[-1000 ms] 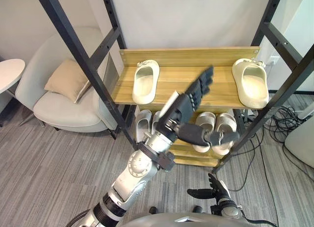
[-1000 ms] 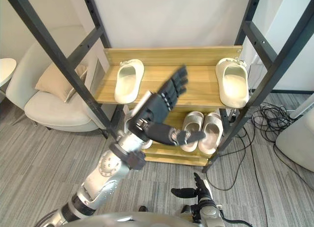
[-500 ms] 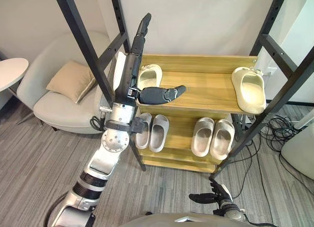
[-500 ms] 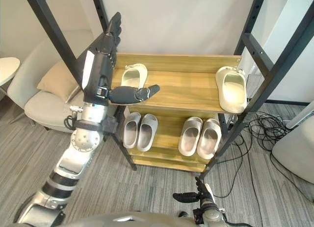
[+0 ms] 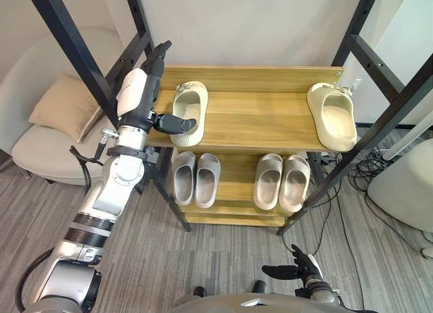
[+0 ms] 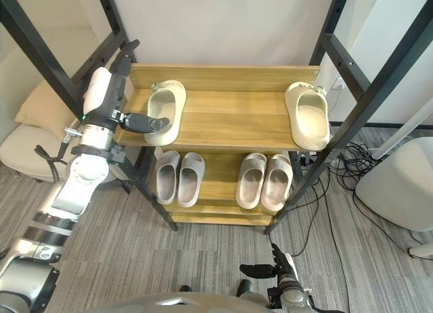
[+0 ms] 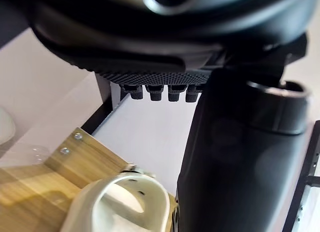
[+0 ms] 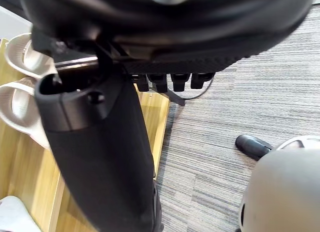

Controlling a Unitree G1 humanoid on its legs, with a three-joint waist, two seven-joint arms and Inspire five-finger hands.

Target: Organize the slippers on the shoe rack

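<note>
While my left hand (image 5: 139,95) stands straight-fingered at the top shelf's left end, its thumb reaches over one cream slipper (image 5: 190,105). A second cream slipper (image 5: 333,115) lies far right on the shoe rack (image 5: 260,120). Below sit two pale slippers (image 5: 184,179) and two beige slippers (image 5: 268,181). My right hand (image 5: 299,270) hangs low, loosely spread.
</note>
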